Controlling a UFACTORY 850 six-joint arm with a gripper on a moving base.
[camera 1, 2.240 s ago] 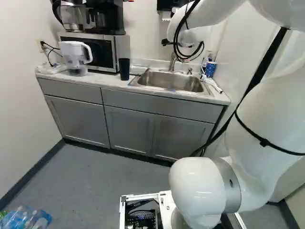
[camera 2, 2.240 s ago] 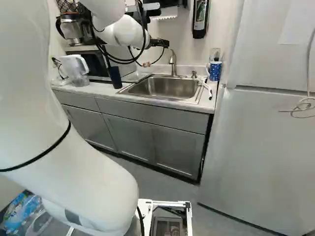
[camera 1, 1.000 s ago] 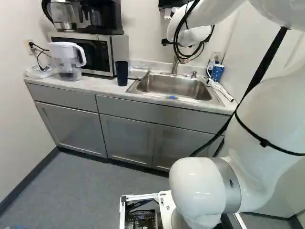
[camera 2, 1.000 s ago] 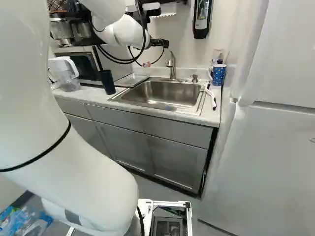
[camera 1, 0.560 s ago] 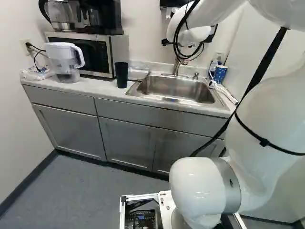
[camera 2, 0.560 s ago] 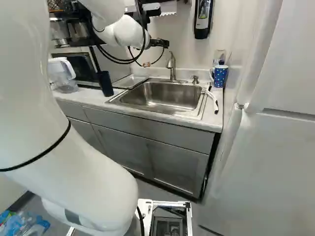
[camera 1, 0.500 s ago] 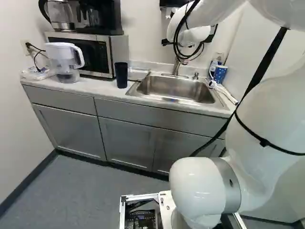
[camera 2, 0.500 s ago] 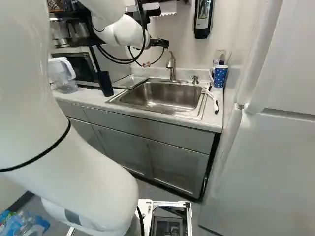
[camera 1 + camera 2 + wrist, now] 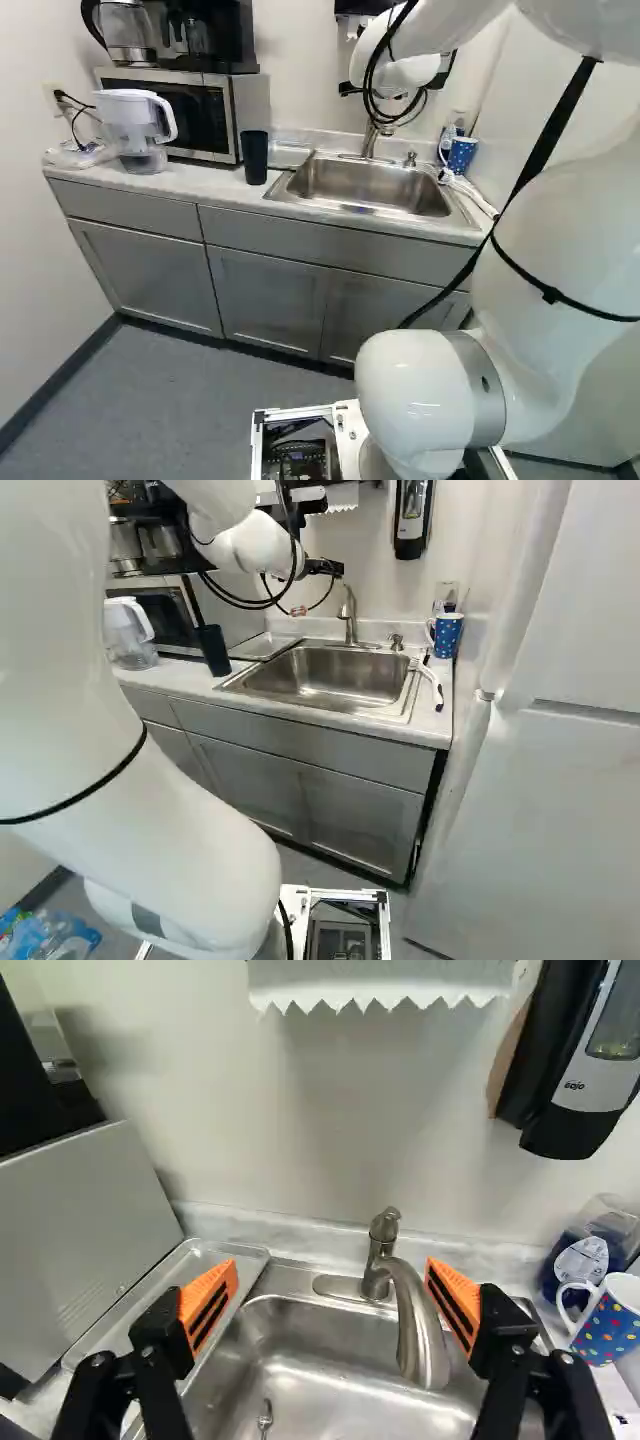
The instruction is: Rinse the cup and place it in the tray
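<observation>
I take the spotted mug for the cup: upright on the counter at my two o'clock, beside the sink, long axis vertical, handle towards nine. My fingers are spread, holding nothing. I judge this the reach; next I should swing towards two, lower and straddle it.

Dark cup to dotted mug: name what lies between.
From the dark cup to the mug, the right base view shows the tray, the sink with its faucet, then a white-handled tool.

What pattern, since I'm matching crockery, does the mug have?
The mug has multicoloured dots on blue, clearest in the wrist view.
</observation>
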